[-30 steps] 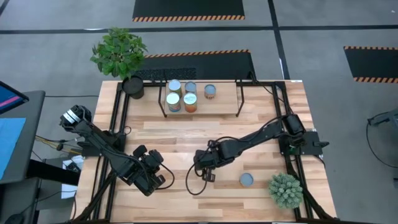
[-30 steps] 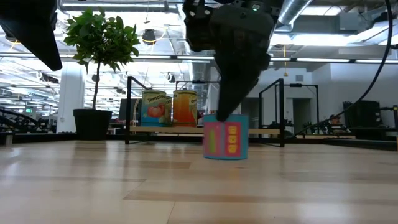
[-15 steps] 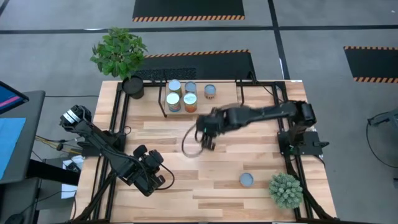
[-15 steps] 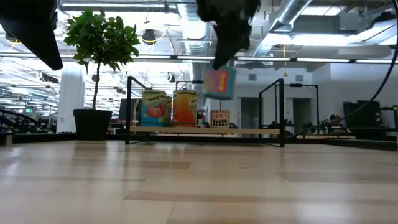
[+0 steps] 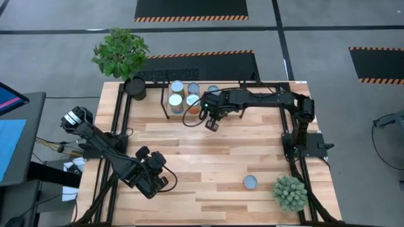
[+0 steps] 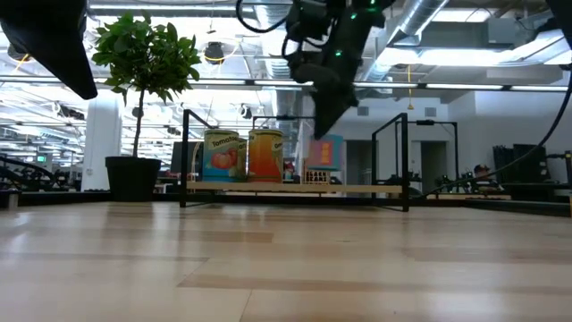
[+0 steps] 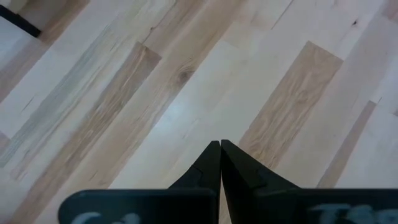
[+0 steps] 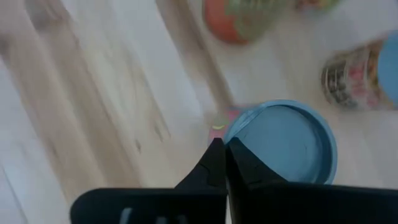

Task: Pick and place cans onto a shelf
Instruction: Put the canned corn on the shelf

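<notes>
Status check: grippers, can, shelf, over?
Right gripper shut on pink can, at shelf. Left gripper shut, parked. One can left on table.

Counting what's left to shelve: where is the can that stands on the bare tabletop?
In the high view the can stands at the table's lower right, just left of the spiky green plant.
</notes>
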